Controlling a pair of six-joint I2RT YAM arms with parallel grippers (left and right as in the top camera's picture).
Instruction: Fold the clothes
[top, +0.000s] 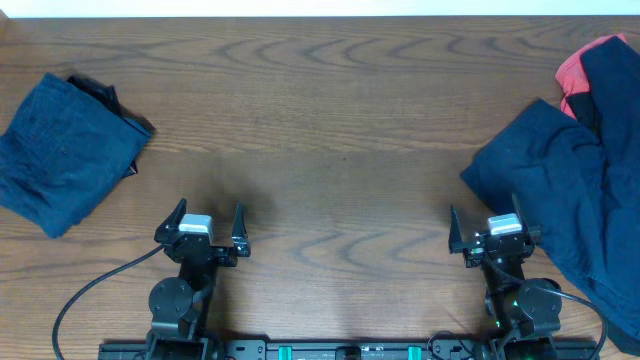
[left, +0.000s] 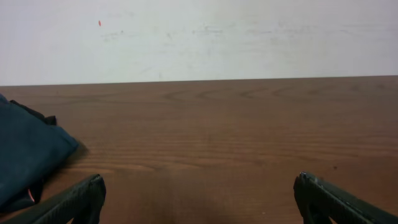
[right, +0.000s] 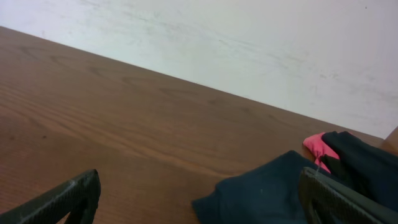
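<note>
A folded navy garment (top: 65, 150) lies at the table's left edge, with a black piece (top: 100, 92) under its far corner; it also shows in the left wrist view (left: 28, 155). An unfolded pile of navy clothes (top: 575, 190) lies at the right, with a red piece (top: 580, 70) at its far end; the pile (right: 273, 193) and the red piece (right: 320, 149) show in the right wrist view. My left gripper (top: 209, 222) is open and empty near the front edge, right of the folded garment. My right gripper (top: 487, 228) is open and empty, beside the pile's left edge.
The brown wooden table (top: 330, 130) runs to a pale wall at the back. A black cable loops from the left gripper to the front edge.
</note>
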